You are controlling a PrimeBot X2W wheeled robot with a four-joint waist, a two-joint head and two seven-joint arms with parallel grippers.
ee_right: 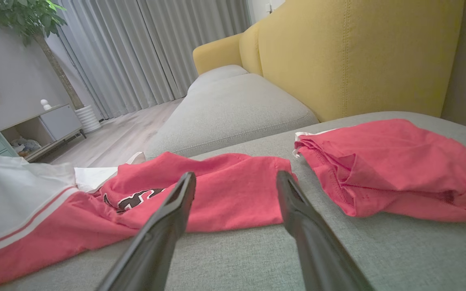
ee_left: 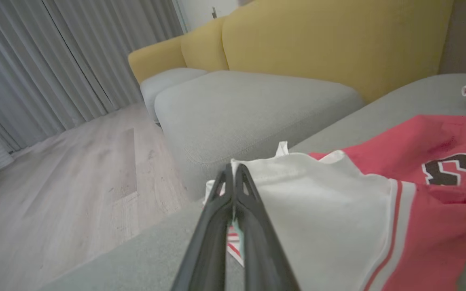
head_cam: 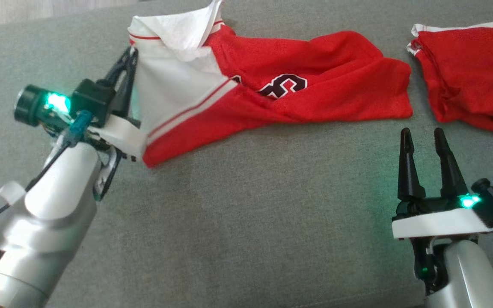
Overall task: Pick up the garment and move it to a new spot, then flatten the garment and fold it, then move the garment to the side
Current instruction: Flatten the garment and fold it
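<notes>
1. The garment, a red jersey with a white panel, red-and-white striping and a dark number on it, lies crumpled across the far middle of the grey cushion. Its red body spreads to the right and its white end is on the left.
2. The white end stands raised off the cushion, peaking at the far left corner of the cloth (the red body beyond it stays flat, with loose folds).
3. The left gripper meets the white panel's left edge. In the left wrist view its two dark fingers are pressed together with a sliver of cloth caught between them, so it is clamped on the garment.
4. The right gripper is at the near right, with its fingers spread apart and nothing between them. It is on the near side of the garment's right hem, apart from the cloth.
5. In the right wrist view those open fingers point at the garment's red hem.
6. A second red garment lies bunched at the far right of the cushion, just beside the first but apart from it.
7. Beyond the cushion rises a yellow backrest. To the far left are a wooden floor, grey curtains and a potted plant.
</notes>
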